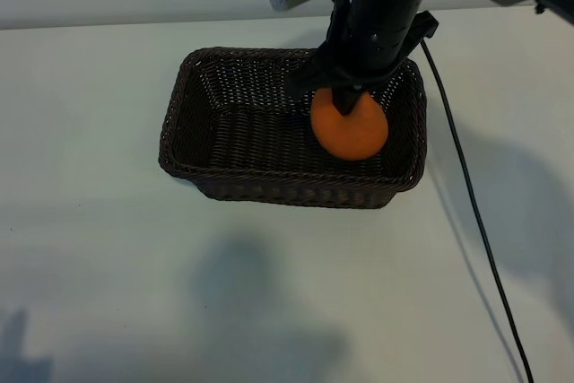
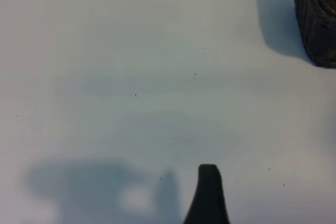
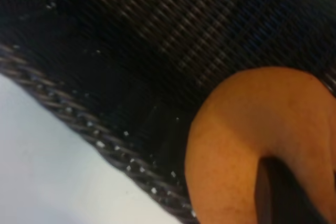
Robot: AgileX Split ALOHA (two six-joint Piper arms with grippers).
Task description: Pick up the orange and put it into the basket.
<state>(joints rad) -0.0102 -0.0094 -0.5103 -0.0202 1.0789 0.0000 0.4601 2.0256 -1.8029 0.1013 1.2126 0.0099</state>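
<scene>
A white table (image 1: 108, 248) is seen carrying the dark wicker basket (image 1: 224, 114) near its middle. The right pincer (image 1: 345, 100) is pointed down over the basket's three o'clock end and is pinched on the orange (image 1: 352, 132), which is held at its tips, inside the rim. The left pincer (image 2: 208, 192) is kept spread above bare table beside the basket.

no readable text, no labels, no brand marks, no numbers, no signs anywhere
</scene>
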